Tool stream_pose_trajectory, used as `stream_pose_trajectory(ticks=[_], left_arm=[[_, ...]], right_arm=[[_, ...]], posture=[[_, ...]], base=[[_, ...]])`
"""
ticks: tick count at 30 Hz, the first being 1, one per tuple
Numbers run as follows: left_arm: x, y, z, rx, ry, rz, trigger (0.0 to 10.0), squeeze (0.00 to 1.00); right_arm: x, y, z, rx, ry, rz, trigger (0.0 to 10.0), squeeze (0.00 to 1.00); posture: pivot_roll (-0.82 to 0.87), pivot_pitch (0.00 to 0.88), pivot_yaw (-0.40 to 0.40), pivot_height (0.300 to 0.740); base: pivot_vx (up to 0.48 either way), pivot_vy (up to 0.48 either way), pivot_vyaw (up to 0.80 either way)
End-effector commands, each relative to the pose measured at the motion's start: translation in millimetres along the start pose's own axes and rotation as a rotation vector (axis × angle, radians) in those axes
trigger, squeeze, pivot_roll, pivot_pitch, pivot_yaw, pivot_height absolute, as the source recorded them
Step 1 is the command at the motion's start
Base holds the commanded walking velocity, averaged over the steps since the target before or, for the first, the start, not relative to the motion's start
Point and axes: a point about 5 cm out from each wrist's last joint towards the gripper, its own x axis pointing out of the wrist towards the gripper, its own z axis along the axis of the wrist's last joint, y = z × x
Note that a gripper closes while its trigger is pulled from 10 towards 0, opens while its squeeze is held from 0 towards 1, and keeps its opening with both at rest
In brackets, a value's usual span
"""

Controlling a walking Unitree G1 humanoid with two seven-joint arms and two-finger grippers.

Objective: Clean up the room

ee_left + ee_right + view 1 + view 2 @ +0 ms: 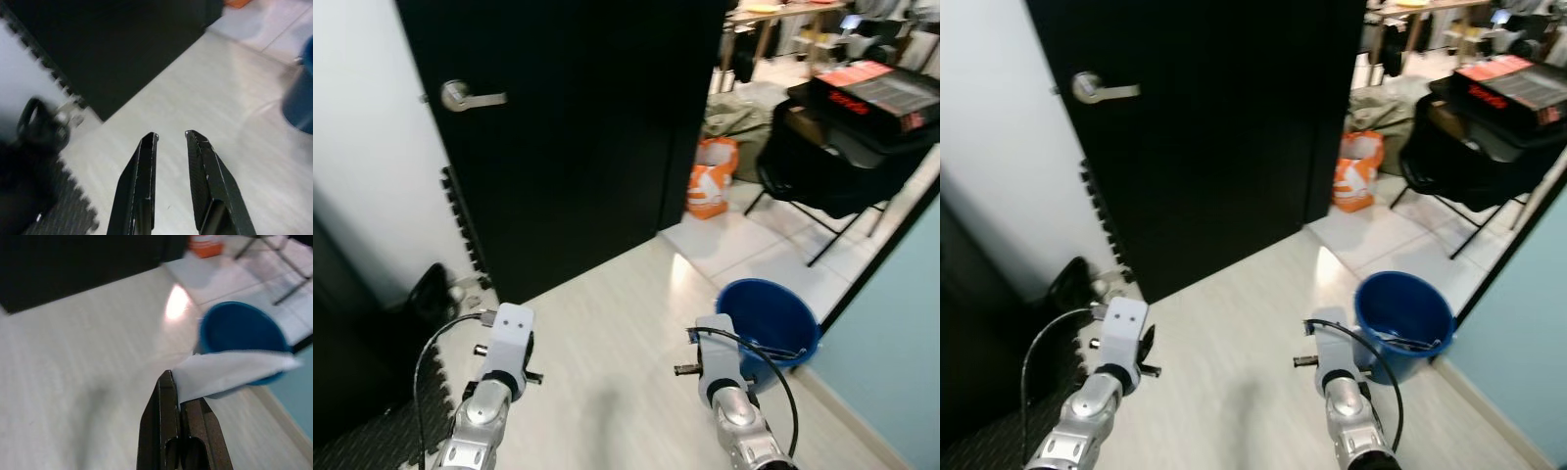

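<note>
blue bucket (769, 318), black door (578, 127), white paper (230, 372), orange bag (712, 176)

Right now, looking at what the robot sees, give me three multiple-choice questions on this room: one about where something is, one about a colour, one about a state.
1. Where does the bucket stand?
A. On the floor ahead of the right arm, near the teal wall
B. On the folding chair
C. Against the black door

2. What colour is the bag on the floor past the door?
A. Green
B. Orange and white
C. Black

3. What is the right gripper doing?
A. Open and holding nothing
B. Shut on a white tissue
C. Gripping the door handle

Answers:
1 A: the head views show it on the pale floor beside the teal wall, just beyond the right arm.
2 B: it shows orange with white patches.
3 B: the right wrist view shows the fingers closed with the white tissue sticking out between them.
</note>
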Motion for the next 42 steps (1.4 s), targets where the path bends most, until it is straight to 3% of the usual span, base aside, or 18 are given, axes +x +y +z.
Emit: stream_pose_trajectory(ticks=[1,26,42], left_arm=[[-1.7,-0.3,-5.4,-0.004,0.027,-0.006,10.0,0.00],[-0.9,-3.9,-4.8,-0.026,0.032,-0.016,10.0,0.00],[1.3,1.2,3.2,-0.078,-0.010,0.032,10.0,0.00]], right_arm=[[-1.5,1.7,-4.5,0.016,0.020,-0.002,10.0,0.00],[-1.1,-1.5,-4.0,-0.008,0.021,-0.001,10.0,0.00],[0.3,6.8,-1.3,-0.037,0.020,0.049,10.0,0.00]], posture=[[0.09,0.061,0.004,0.740],[0.08,0.070,-0.016,0.740],[0.09,0.077,-0.027,0.740]], base=[[0.000,0.000,-0.80],[0.000,0.000,-0.80],[0.000,0.000,0.00]])
